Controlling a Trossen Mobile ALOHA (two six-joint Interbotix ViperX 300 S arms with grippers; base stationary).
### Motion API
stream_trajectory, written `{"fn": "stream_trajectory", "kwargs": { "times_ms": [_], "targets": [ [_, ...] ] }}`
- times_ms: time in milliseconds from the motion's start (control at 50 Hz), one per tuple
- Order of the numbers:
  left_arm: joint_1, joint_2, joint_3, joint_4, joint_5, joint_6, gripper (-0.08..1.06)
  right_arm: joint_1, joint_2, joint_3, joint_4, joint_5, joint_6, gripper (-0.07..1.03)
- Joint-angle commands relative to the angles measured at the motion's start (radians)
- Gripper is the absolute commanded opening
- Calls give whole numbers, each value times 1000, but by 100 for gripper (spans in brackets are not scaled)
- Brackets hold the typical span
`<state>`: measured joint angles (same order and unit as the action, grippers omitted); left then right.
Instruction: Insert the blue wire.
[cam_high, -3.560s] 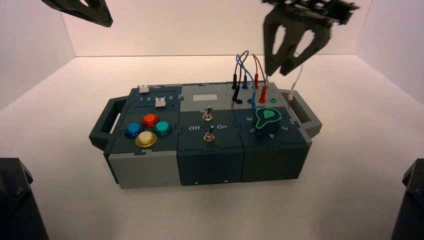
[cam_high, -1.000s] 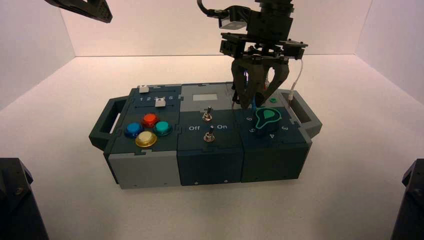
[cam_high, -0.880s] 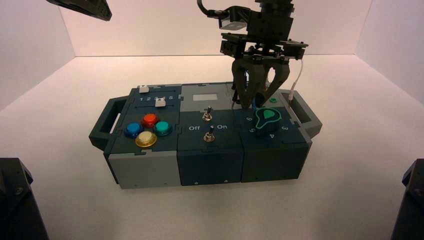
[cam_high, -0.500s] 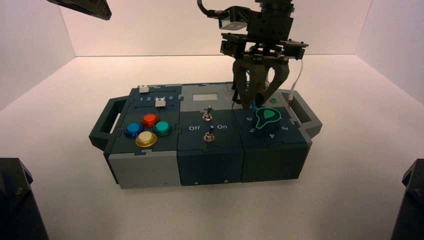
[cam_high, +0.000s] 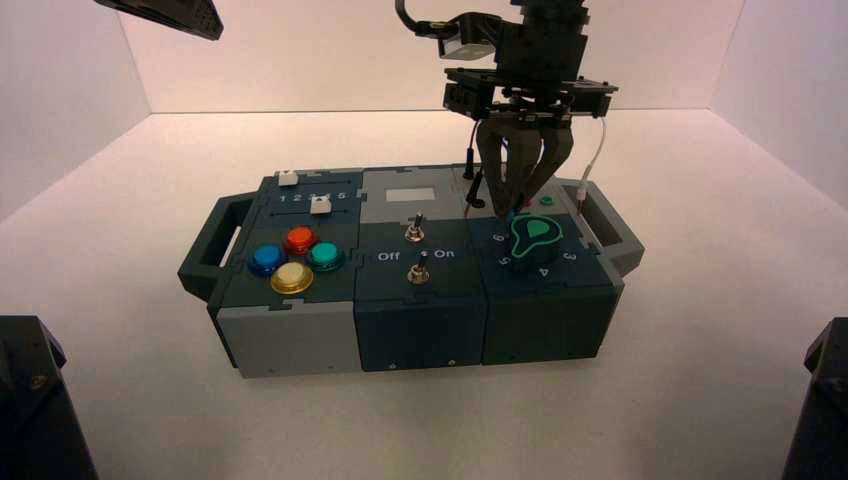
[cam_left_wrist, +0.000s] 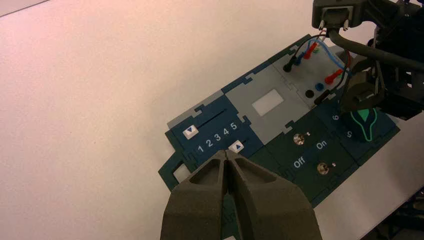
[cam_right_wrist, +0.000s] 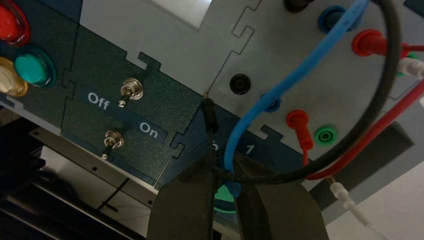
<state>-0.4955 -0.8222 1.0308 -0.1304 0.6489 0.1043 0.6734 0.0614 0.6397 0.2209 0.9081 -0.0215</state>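
The thin glossy blue wire (cam_right_wrist: 295, 75) curves from a blue socket on the grey panel at the box's far right corner down to the matte black right gripper (cam_right_wrist: 223, 186). This gripper points straight down over that panel, beside the green knob (cam_high: 534, 231), and its two fingers clench the blue plug end. Two metal toggle switches (cam_right_wrist: 131, 90) stand near the middle. The left gripper (cam_left_wrist: 230, 165) hangs above the box's left edge, its fingers pressed together.
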Motion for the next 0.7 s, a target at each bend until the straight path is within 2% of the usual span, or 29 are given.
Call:
{"fn": "stream_trajectory", "kwargs": {
  "times_ms": [20,240,520,700],
  "targets": [
    [-3,2,-14,0,-11,5,-3,5,-48,-21,-20,-15,9,-2],
    [-2,3,-12,0,-11,6,-3,6,-101,-17,-37,-60,25,-2],
    [-8,8,-14,-6,-5,5,-3,2,-98,-8,-49,-98,40,-2],
    [-63,26,-12,-6,-3,5,-3,-2,-87,-9,-87,-100,60,-2]
  ]
}}
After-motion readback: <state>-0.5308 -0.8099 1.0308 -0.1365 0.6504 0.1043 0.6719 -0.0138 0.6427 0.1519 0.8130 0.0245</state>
